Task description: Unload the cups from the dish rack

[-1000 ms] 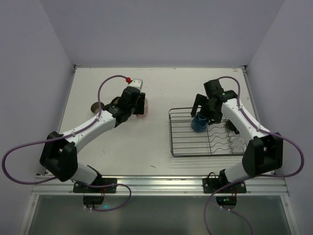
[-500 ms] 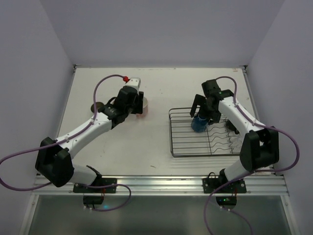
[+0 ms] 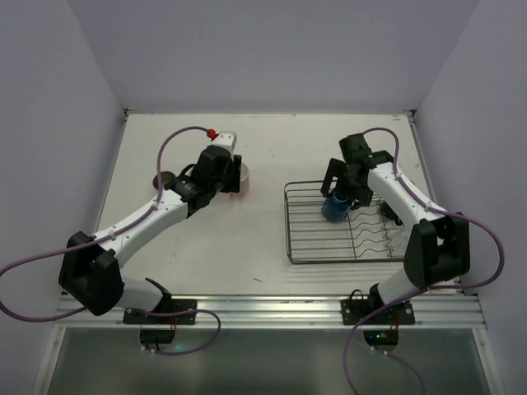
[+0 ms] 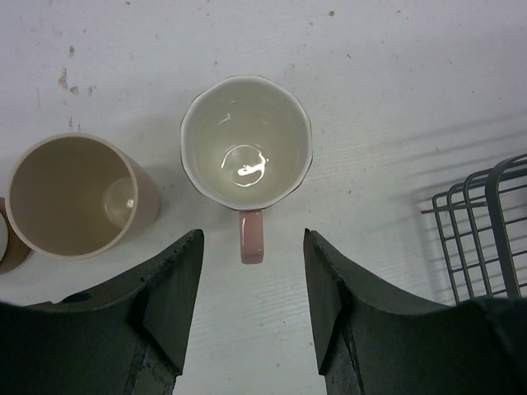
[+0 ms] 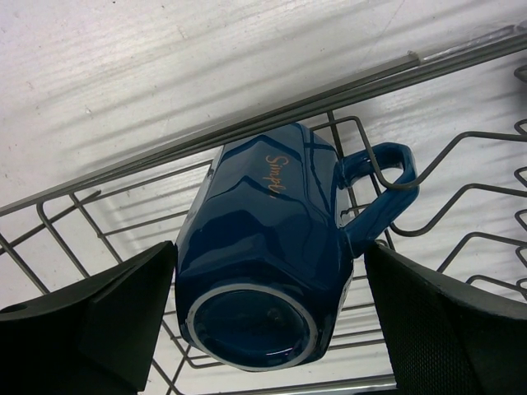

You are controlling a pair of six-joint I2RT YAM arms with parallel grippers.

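Note:
The blue cup (image 5: pixel 263 255) lies tipped in the wire dish rack (image 5: pixel 82 202), base toward the camera and handle hooked among the wires. My right gripper (image 5: pixel 270 317) is open and straddles it, the left finger right against its side and a thin gap on the handle side. In the top view the blue cup (image 3: pixel 334 211) sits in the rack's (image 3: pixel 329 247) far left part. The pink cup (image 4: pixel 246 140) stands upright on the table, handle toward my open, empty left gripper (image 4: pixel 252 247). A beige cup (image 4: pixel 74 193) stands to its left.
A brownish cup's edge (image 4: pixel 5 247) shows at the far left beside the beige one. The rack's corner (image 4: pixel 486 222) lies right of the pink cup. In the top view the cups (image 3: pixel 165 178) cluster at the table's left, near the left arm.
The left arm swung its elbow outward to the left, with the gripper staying over the pink cup. The right gripper holds its place around the blue cup.

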